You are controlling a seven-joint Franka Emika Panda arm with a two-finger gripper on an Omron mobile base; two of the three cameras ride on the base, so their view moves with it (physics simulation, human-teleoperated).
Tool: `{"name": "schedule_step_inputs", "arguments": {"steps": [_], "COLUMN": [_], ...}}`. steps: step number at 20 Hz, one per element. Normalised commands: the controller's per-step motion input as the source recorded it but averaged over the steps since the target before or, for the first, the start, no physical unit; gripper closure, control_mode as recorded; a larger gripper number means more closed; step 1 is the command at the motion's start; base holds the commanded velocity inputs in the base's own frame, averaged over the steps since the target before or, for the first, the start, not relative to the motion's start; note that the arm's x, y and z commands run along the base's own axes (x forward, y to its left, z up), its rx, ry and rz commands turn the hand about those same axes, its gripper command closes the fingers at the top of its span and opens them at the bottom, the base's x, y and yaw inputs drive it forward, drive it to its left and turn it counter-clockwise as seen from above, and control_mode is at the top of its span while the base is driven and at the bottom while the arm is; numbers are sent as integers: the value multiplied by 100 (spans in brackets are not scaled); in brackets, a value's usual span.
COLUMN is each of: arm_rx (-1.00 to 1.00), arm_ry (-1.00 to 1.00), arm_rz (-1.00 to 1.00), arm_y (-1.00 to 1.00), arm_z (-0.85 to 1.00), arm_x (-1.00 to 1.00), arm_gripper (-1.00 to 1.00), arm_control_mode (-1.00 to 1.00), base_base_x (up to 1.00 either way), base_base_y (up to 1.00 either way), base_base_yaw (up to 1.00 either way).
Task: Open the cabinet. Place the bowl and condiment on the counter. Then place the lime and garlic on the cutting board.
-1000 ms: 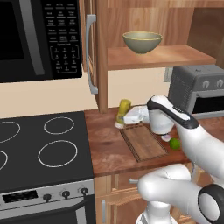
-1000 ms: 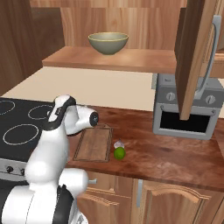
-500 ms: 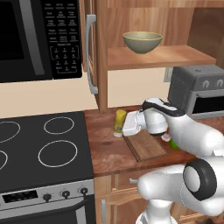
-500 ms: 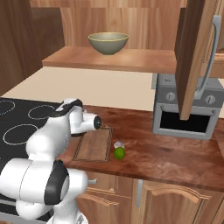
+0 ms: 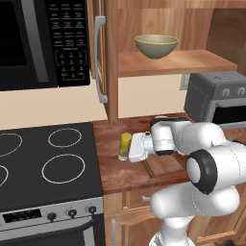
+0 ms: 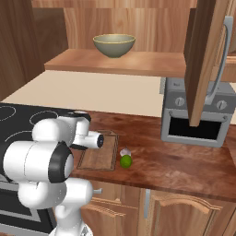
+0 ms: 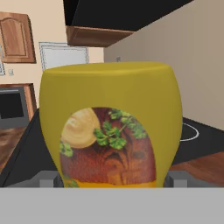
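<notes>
Condiment step in hand — bowl (image 5: 156, 45) waiting at top of frame, on the shelf.
Gripper (image 5: 130, 149) spread wide around condiment (image 5: 125, 145) at frame centre — next, likely closing on it.

Lime (image 6: 126, 161) beside garlic (image 6: 124, 151), apparently touching, by cutting board (image 6: 99, 156).

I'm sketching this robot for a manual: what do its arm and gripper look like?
The arm is glossy white, built of rounded, bulbous segments with dark grey to black rings and round caps at the joints. No cables or markings show. The gripper is a flat, boxy white hand. In the hand view its finger tips are small, grey and blocky.
</notes>
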Motion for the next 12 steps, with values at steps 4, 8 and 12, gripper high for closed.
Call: {"name": "schedule_step_inputs", "arguments": {"steps": [4,8,12], "arm_rx": [0,0,0], "arm_ry": [-1,0,0], "arm_rz": [3,3,1], "arm_y": [13,0,3], "arm_z": [-42,-42,-39], "arm_x": [7,17,23], "arm_gripper": [100,100,100], "arm_control_mode": [-100,-100,-100], "base_base_x": [0,0,0], "base_base_y": [0,0,0], "base_base_yaw": [0,0,0]}}
